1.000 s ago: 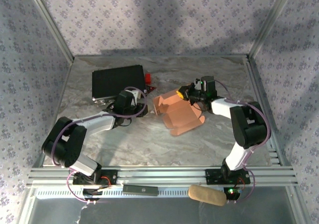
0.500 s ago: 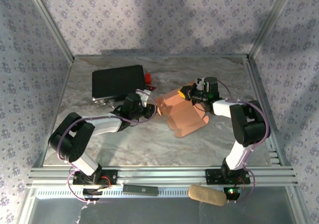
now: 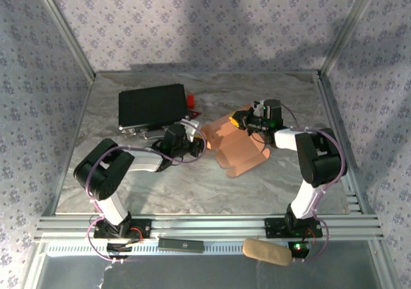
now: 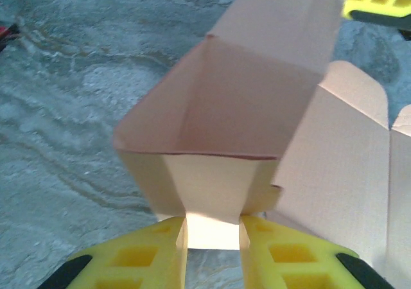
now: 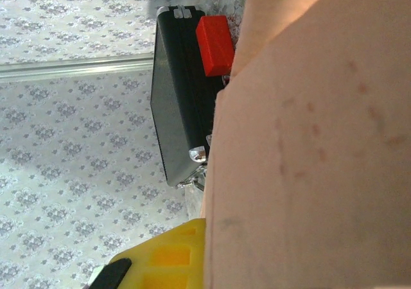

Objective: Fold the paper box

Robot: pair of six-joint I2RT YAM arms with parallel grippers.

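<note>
The salmon-orange paper box [image 3: 236,149] lies partly folded in the middle of the table, with flaps raised at its left and far sides. My left gripper [image 3: 196,145] is at its left edge. In the left wrist view the left gripper [image 4: 213,223] is part open around a folded flap of the paper box [image 4: 231,103], which fills the gap between the yellow fingers. My right gripper [image 3: 239,119] is shut on the box's far flap. In the right wrist view the cardboard [image 5: 308,148] lies flat against one yellow finger [image 5: 168,258] and hides the other.
A black rectangular case [image 3: 151,106] lies at the back left, with a small red block [image 3: 190,100] at its right end. A tan oblong pad [image 3: 266,252] and a small black bar [image 3: 181,243] lie off the table by the front rail. Patterned walls enclose three sides.
My left arm has swung right from beside the black case to the box's left edge, and its jaws have narrowed onto the flap. The right gripper has barely moved.
</note>
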